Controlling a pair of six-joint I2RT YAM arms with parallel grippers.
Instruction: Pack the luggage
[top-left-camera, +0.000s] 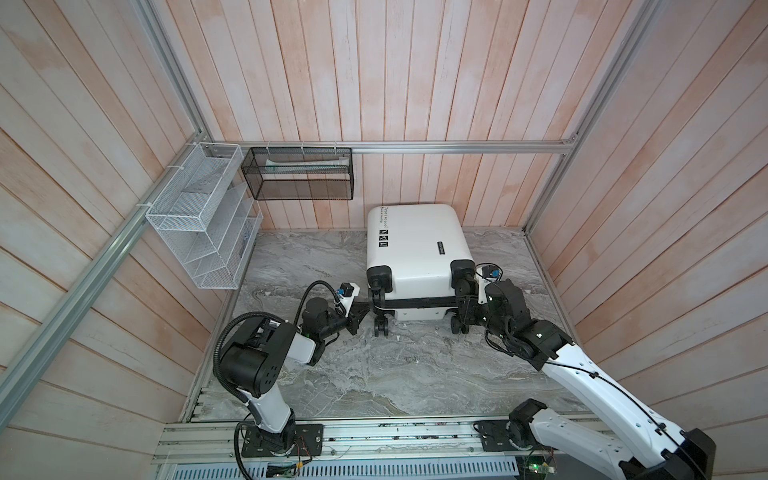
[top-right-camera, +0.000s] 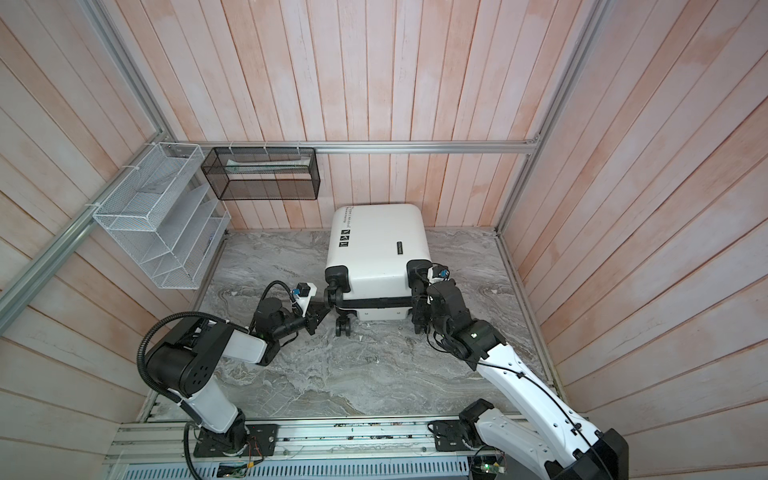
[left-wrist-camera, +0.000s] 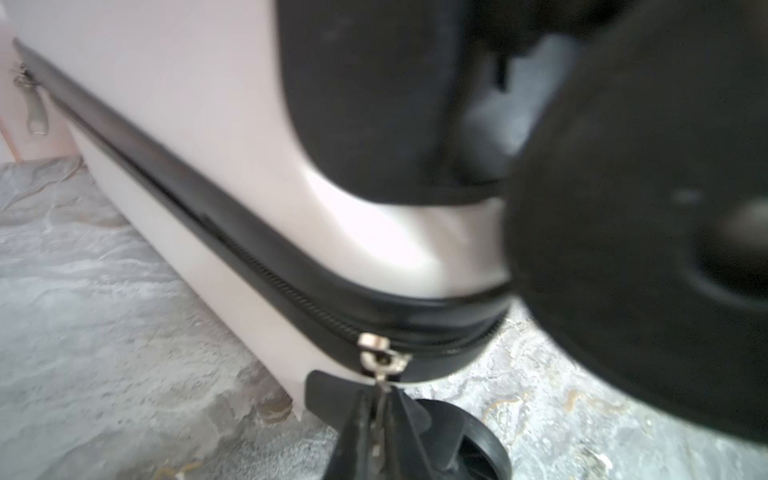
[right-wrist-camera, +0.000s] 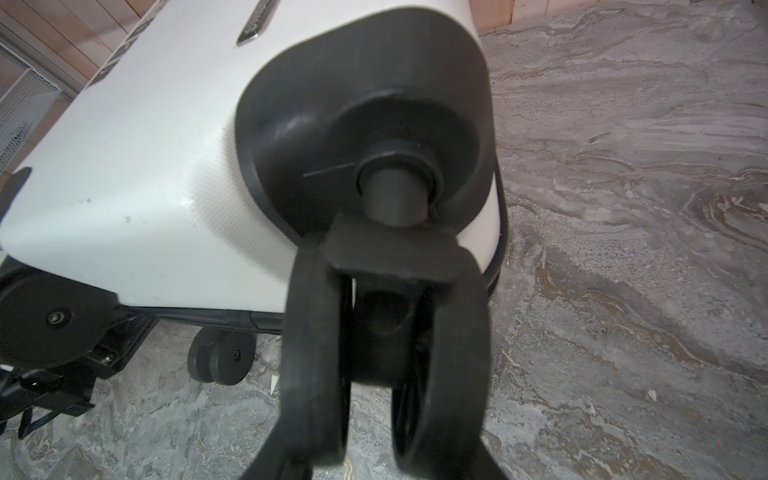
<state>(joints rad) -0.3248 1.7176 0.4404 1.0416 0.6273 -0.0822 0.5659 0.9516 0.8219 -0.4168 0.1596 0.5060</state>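
White hard-shell luggage (top-left-camera: 415, 245) lies flat, blk wheels fwd; L fingers (left-wrist-camera: 353, 449) pinch zip pull (left-wrist-camera: 380, 384), R fingers (right-wrist-camera: 270, 465) clamp wheel (right-wrist-camera: 316, 353).

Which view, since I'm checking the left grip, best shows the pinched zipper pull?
The left wrist view: the zipper pull sits close up between the left gripper's fingers at the luggage seam. Both top views show only the gripper there; the right wrist view hides the pull.

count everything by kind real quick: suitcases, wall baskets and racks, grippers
white suitcase: 1
black mesh basket: 1
white wire rack: 1
grippers: 2 (left gripper, right gripper)
total: 5
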